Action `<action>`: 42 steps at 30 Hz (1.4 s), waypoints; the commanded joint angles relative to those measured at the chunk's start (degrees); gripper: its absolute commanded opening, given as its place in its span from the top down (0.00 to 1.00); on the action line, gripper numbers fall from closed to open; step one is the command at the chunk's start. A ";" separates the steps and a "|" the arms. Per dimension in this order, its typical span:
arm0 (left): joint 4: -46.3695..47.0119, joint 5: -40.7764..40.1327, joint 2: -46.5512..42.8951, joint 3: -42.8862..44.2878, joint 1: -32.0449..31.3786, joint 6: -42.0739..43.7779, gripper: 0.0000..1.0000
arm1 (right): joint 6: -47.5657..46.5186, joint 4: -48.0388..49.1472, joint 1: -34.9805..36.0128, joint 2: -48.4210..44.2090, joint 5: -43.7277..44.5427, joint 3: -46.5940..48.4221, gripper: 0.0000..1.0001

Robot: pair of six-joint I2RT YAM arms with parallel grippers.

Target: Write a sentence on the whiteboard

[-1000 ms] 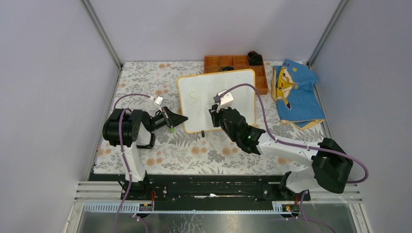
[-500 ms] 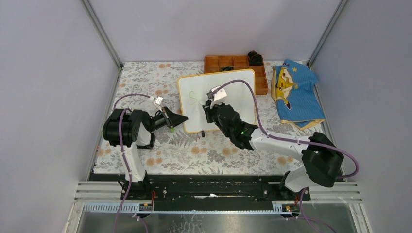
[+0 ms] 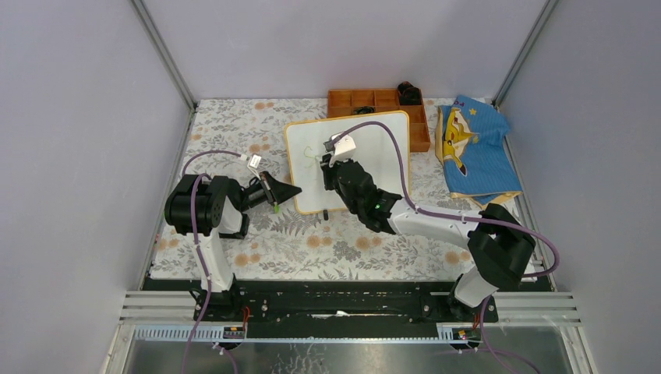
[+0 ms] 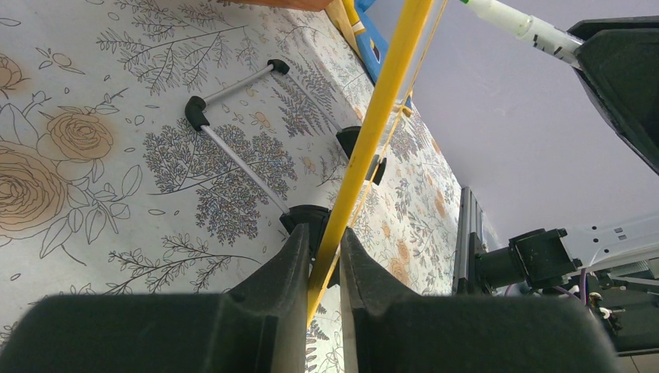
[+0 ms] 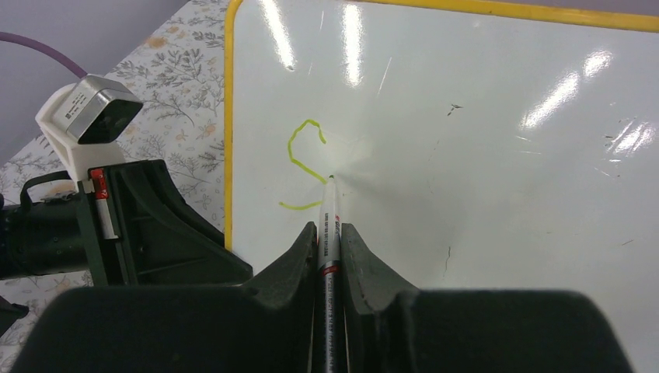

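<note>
The whiteboard (image 3: 382,148) stands tilted on the floral table, its white face (image 5: 482,155) filling the right wrist view. My left gripper (image 3: 290,189) is shut on its yellow frame edge (image 4: 381,116) at the lower left, the jaws (image 4: 320,237) pinching the rim. My right gripper (image 3: 331,165) is shut on a thin marker (image 5: 330,206), whose tip touches the board. Of the sentence, only a yellow-green "S" (image 5: 291,149) shows, just left of the tip, small in the top view (image 3: 311,156).
An orange compartment tray (image 3: 374,101) sits behind the board, with a black object (image 3: 409,92) at its right end. A blue printed cloth (image 3: 471,152) lies at the right. The board's wire stand (image 4: 233,155) rests on the tablecloth behind it.
My right gripper has carried the marker left and farther up the board, to the lower end of the "S". The left arm and the board have not moved.
</note>
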 commanded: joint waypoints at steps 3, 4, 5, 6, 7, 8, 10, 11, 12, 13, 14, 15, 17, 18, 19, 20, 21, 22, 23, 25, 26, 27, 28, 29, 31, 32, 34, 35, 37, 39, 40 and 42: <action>0.85 -3.94 1.31 -0.54 -0.10 1.40 1.00 | 0.54 2.84 -0.95 0.15 3.02 2.35 1.00; 0.85 -3.94 1.31 -0.60 -0.04 1.40 1.00 | 0.62 2.84 -1.07 0.14 3.10 2.30 1.00; 0.85 -3.94 1.35 -0.61 -0.04 1.40 1.00 | 0.63 2.85 -1.11 0.12 3.08 2.18 1.00; 0.85 -3.94 1.32 -0.61 -0.07 1.40 1.00 | 0.64 2.89 -1.17 -0.02 3.03 2.02 1.00; 0.85 -3.94 1.40 -0.61 -0.09 1.40 1.00 | 0.64 2.88 -1.13 -0.19 2.81 1.84 1.00; 0.83 -3.94 1.43 -0.61 -0.06 1.40 1.00 | 0.49 2.85 -1.12 -0.44 2.47 1.55 1.00; 0.85 -3.94 1.39 -0.61 -0.06 1.40 1.00 | 0.36 3.01 -1.15 -1.12 1.52 0.71 1.00; 0.85 -3.94 1.40 -0.61 -0.05 1.40 1.00 | 0.29 3.02 -1.15 -1.40 1.10 0.25 1.00; 0.85 -3.98 1.40 -0.59 -0.07 1.40 1.00 | 0.18 2.92 -1.13 -1.62 0.55 -0.15 1.00; 0.85 -3.90 1.42 -0.61 -0.08 1.40 1.00 | 0.12 2.86 -1.12 -1.96 0.02 -0.67 1.00; 0.83 -3.93 1.40 -0.61 -0.09 1.40 1.00 | 0.11 2.78 -1.18 -2.20 -0.53 -1.15 1.00; 0.85 -3.95 1.44 -0.61 -0.06 1.40 1.00 | 0.15 2.64 -1.13 -2.41 -0.99 -1.61 1.00; 0.85 -3.92 1.41 -0.61 -0.11 1.40 1.00 | 0.42 2.34 -1.12 -2.77 -1.47 -2.31 1.00; 0.83 -3.94 1.32 -0.61 -0.05 1.40 1.00 | 0.53 2.38 -1.12 -2.96 -1.66 -2.60 1.00; 0.85 -3.94 1.34 -0.61 -0.05 1.40 1.00 | 0.61 2.31 -1.12 -3.06 -1.73 -2.93 1.00; 0.85 -3.94 1.38 -0.54 -0.08 1.40 1.00 | 0.70 2.24 -1.17 -3.10 -1.77 -3.04 1.00; 0.85 -3.94 1.40 -0.60 -0.09 1.40 1.00 | 0.74 2.23 -1.13 -3.17 -1.79 -3.13 1.00; 0.85 -3.94 1.47 -0.61 -0.04 1.40 1.00 | 0.87 2.21 -1.14 -3.13 -1.94 -3.22 1.00; 0.85 -3.94 1.40 -0.61 -0.03 1.40 1.00 | 0.94 2.23 -1.13 -3.07 -1.92 -3.08 1.00; 0.83 -3.94 1.37 -0.55 -0.04 1.40 1.00 | 1.11 1.92 -1.15 -2.76 -1.98 -2.78 1.00; 0.81 -3.99 1.37 -0.61 -0.07 1.40 1.00 | 1.16 1.80 -1.13 -2.53 -1.93 -2.66 1.00; 0.80 -3.90 1.45 -0.61 -0.08 1.40 1.00 | 1.20 1.77 -1.12 -2.44 -1.91 -2.51 1.00; 0.84 -3.96 1.40 -0.60 -0.04 1.40 1.00 | 1.24 1.60 -1.16 -2.22 -1.74 -2.31 1.00; 0.79 -3.87 1.39 -0.60 -0.07 1.42 1.00 | 1.27 1.53 -1.13 -2.09 -1.56 -2.14 1.00; 0.76 -3.94 1.44 -0.57 -0.06 1.40 1.00 | 1.24 1.28 -1.13 -1.66 -1.01 -1.72 1.00; 0.75 -3.89 1.40 -0.60 -0.06 1.40 1.00 | 1.25 1.20 -1.15 -1.41 -0.72 -1.48 1.00; 0.72 -3.94 1.44 -0.60 -0.04 1.40 1.00 | 1.10 1.02 -1.13 -1.12 -0.23 -0.96 1.00; 0.76 -3.94 1.40 -0.56 -0.11 1.40 1.00 | 1.06 0.77 -1.20 -0.97 0.12 -0.61 1.00; 0.74 -3.94 1.39 -0.60 -0.09 1.40 1.00 | 0.82 0.65 -1.28 -0.72 0.52 -0.07 1.00; 0.74 -3.93 1.43 -0.59 -0.10 1.40 1.00 | 0.72 0.49 -1.52 -0.53 0.62 0.38 1.00; 0.76 -3.94 1.45 -0.60 -0.04 1.40 1.00 | 0.72 0.43 -1.55 -0.51 0.64 0.64 1.00; 0.77 -3.90 1.43 -0.56 -0.05 1.40 1.00 | 0.64 0.34 -1.79 -0.38 0.64 1.11 1.00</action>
